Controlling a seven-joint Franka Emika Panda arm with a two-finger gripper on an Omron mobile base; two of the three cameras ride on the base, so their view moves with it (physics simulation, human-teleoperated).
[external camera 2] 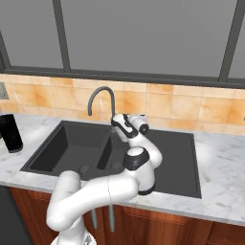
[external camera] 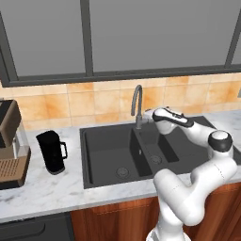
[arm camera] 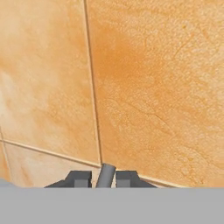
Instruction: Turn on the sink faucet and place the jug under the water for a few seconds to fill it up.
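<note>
End effector (arm camera: 103,178) sat at the base of the faucet (external camera: 137,104), behind the sink (external camera: 108,157), pointed at the orange wall tiles (arm camera: 148,87). Hand view showed its two dark fingers (arm camera: 78,178) closed on a slim grey rod between them, most likely the faucet's side lever (arm camera: 105,174); the rod ran away from the hand toward the tile. Both base views showed the white hand pressed close beside the faucet stem.

No water visible under the spout, so the tap was judged not yet on. Step in hand: work the lever.

Doing it well, as judged:
- Keep the grip snug but swing the hand in an arc about the lever's pivot, not in a straight pull, or the thin rod may slip from between the fingers.
- Move slowly; the wall lay close ahead of the hand, little room to push forward.
- Stop once a stream shows from the spout.

Jug (external camera: 52,151) stood upright on the worktop (external camera: 56,188), well off to the end effector's left, beyond the left edge of the sink, handle facing the basin. Coffee machine (external camera: 10,146) stood farther left still. The jug had not been touched; fetching it would come after release of the lever.
</note>
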